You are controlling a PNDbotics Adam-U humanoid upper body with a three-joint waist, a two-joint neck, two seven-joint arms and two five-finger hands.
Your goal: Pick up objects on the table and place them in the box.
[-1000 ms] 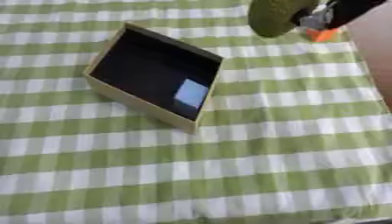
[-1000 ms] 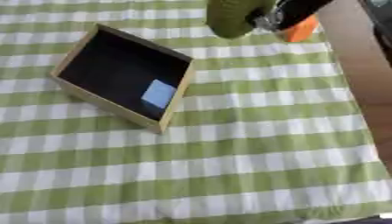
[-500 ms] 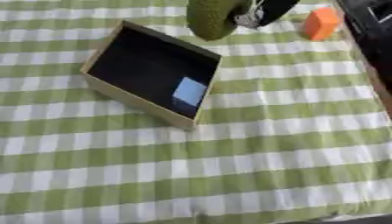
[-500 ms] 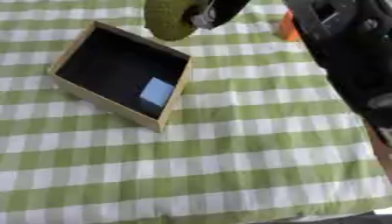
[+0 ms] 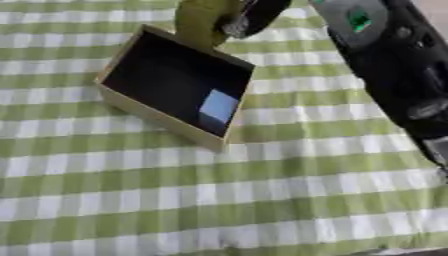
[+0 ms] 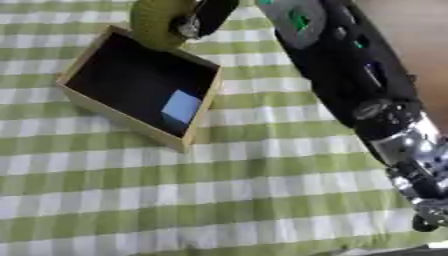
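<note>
Right hand (image 5: pixel 249 17): fingers grasp a green object (image 5: pixel 199 22) above the box's (image 5: pixel 157 117) far edge.
Box contents: light blue block (image 5: pixel 217 106).

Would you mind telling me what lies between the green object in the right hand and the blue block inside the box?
Only the box's dark bare floor lies between the green object, held by the right hand, and the blue block, in the left eye view.

Olive-green rounded object (image 5: pixel 203 20) held above box (image 5: pixel 140 107) far rim; light-blue block (image 5: pixel 217 106) inside box.
</note>
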